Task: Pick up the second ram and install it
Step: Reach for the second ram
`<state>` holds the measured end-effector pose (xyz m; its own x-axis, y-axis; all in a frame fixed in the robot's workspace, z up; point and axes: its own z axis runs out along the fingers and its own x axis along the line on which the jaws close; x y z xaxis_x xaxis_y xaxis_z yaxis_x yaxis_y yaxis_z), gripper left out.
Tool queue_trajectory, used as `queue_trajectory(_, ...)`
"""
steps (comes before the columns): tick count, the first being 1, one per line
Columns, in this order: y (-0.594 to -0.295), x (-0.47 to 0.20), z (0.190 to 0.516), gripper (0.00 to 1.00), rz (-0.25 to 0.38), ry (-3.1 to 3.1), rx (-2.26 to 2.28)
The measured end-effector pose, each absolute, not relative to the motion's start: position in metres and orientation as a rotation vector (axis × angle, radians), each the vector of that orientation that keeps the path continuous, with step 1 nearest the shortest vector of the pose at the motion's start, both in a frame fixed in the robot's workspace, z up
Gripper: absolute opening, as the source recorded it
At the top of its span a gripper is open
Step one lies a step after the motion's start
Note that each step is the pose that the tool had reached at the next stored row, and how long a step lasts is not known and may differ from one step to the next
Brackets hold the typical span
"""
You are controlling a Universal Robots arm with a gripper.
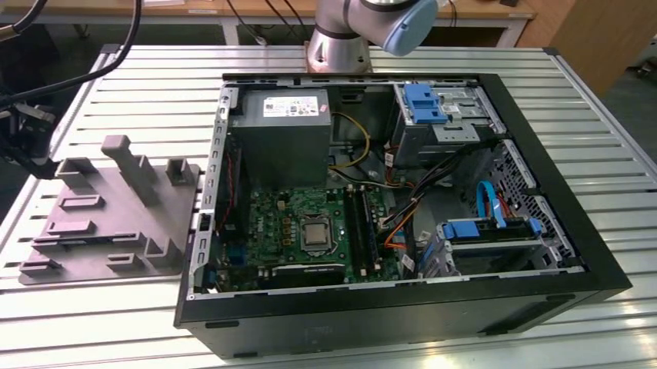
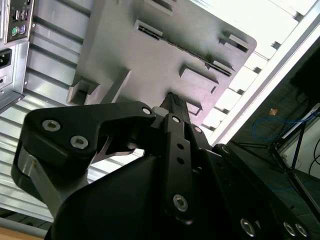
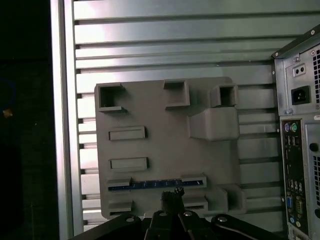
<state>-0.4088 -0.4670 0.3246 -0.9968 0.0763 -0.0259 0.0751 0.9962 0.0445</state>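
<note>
Grey tray (image 3: 150,115) with upright posts lies on a slatted table (image 1: 103,323), just beside an open computer case (image 1: 411,323), on the exterior view's left. The ram (image 3: 155,184), seen edge-on as a thin dark strip with blue marks, sits in a slot between two holders near one edge of the tray. The gripper (image 3: 172,194) hovers over that edge. Its tips are well above the ram, apparently not touching it. The jaws look closed on nothing, though the angle is poor.
</note>
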Motion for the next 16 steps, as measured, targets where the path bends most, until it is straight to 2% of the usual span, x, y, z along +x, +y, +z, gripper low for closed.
queue_trajectory(8,-0.481,-0.409,0.319,0.10,0.068,3.111,0.118)
queue_trajectory(16,-0.481,-0.409,0.318,0.10,0.068,3.111,0.118)
